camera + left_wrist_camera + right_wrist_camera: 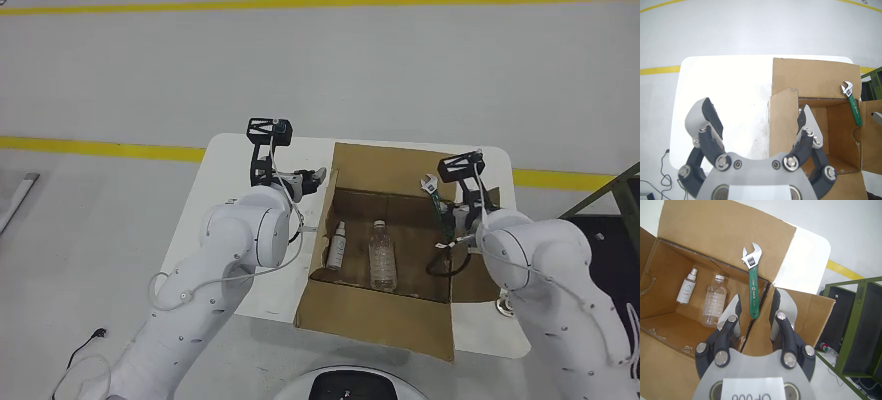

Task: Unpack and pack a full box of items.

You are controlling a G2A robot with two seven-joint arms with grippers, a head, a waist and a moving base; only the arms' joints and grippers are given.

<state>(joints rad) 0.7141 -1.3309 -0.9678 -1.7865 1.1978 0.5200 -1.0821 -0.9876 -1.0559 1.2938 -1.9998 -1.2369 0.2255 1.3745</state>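
Observation:
An open cardboard box (pixel 375 312) stands on the white table (pixel 225 205). On its floor lie a white spray bottle (pixel 686 289) and a clear plastic bottle (pixel 714 302), side by side. A green-handled wrench (pixel 752 279) rests against the box's far right corner, with its head on the back flap (pixel 715 222). My right gripper (pixel 756 300) is open, and the handle's end lies between its fingers without touching them. My left gripper (pixel 755 106) is open and hangs well above the table, left of the box.
A green metal rack (pixel 857 323) stands just right of the table, with a small bottle (pixel 826 348) on the floor under it. Bare tabletop (pixel 725 85) lies left of the box. A cable (pixel 664 170) trails on the floor at the table's left.

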